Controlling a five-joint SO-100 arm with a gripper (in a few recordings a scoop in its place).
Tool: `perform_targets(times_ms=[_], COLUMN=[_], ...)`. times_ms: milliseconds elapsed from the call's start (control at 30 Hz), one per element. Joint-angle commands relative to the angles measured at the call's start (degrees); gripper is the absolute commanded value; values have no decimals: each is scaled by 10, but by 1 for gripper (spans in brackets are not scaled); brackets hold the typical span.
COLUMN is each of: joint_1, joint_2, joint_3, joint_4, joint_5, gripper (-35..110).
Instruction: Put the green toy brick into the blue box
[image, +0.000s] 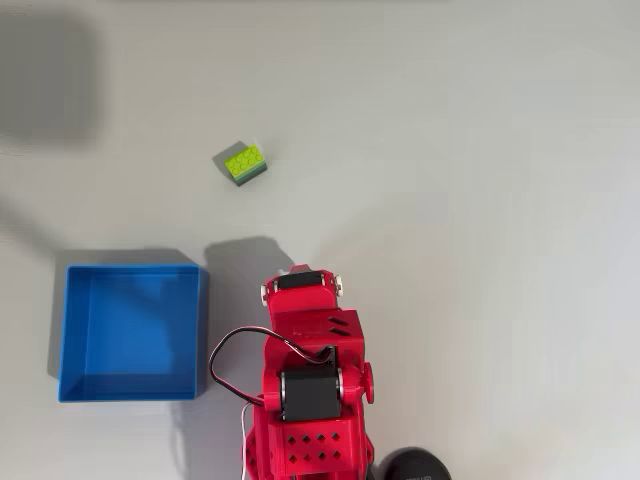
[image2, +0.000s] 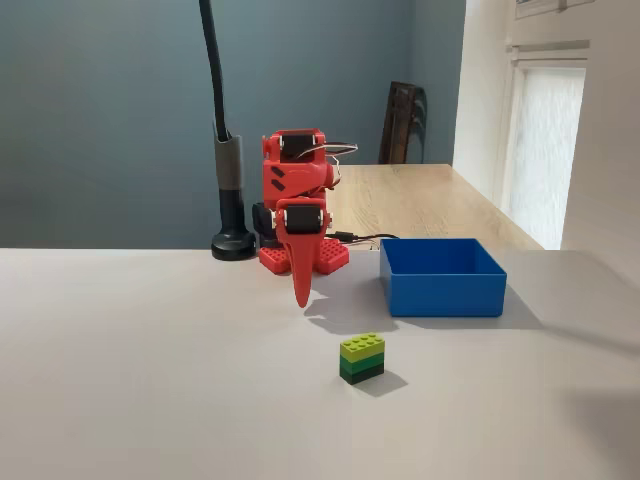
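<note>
The brick was seen lying on the white table, alone, with its lime studs facing up and darker green layers under them. In the fixed view the brick stood in front of the arm, nearer to the camera, with a small shadow beside it. Nothing was touching it.

The box was placed well apart from the brick, at the lower left of the overhead view, just beside the arm. In the fixed view the box was seen to the right of the arm, and its inside was partly seen over its front wall.

The red arm was folded over its base. The gripper was pointed down, its tip above the table between the base and the brick, near neither of them touching. The fingers were seen closed together into one point, and nothing was held between them. A black lamp stand was standing behind the arm.
</note>
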Motion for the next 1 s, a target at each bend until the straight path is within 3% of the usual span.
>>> perform_targets(times_ms=[0,567,967], joint_1=[-10,-26,-65], joint_2=[4,-9,-252], joint_3=[-6,-119,-324], joint_4=[-2,-18,7], joint_5=[-8,-35,-56], gripper=[0,0,0])
